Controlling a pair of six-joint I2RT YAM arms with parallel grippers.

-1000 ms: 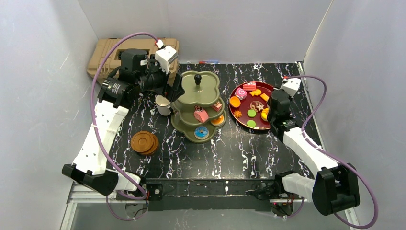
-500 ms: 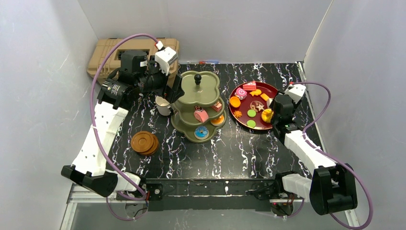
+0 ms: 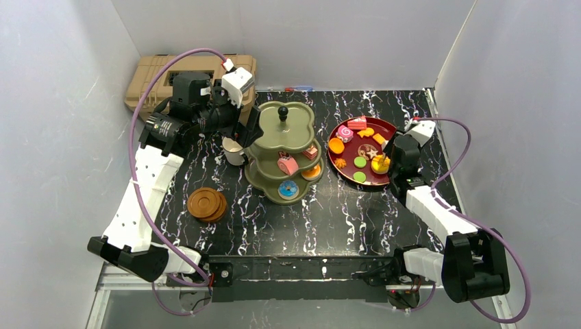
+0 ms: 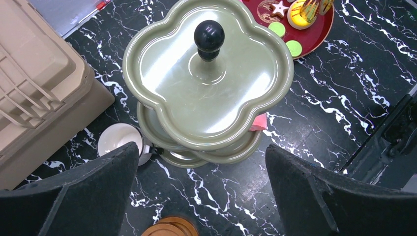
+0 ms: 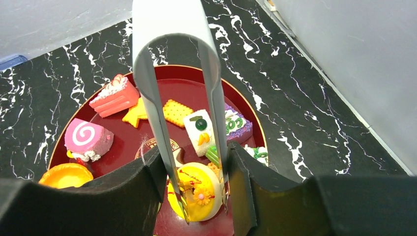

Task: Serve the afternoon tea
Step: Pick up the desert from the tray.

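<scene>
The olive-green three-tier stand (image 3: 274,140) with its black knob (image 4: 209,35) is at mid-table. A few toy pastries (image 3: 288,165) lie on its lower tiers. My left gripper (image 4: 201,167) hovers wide open above the stand's left side, holding nothing. A white mug (image 4: 118,140) stands against the stand's left, and brown wooden saucers (image 3: 207,203) are stacked nearer me. My right gripper (image 5: 195,162) is shut on metal tongs (image 5: 169,29). The tong tips straddle a yellow pastry (image 5: 196,194) on the dark-red plate (image 5: 246,105).
A tan toolbox (image 3: 157,79) fills the back left corner, right beside the left arm. The red plate also holds several other pastries, among them a pink swirl roll (image 5: 86,138) and a biscuit (image 5: 178,112). White walls close in on three sides.
The right wrist has come down a little at the plate's near edge, the tongs staying over the yellow pastry. The left arm has not moved.
</scene>
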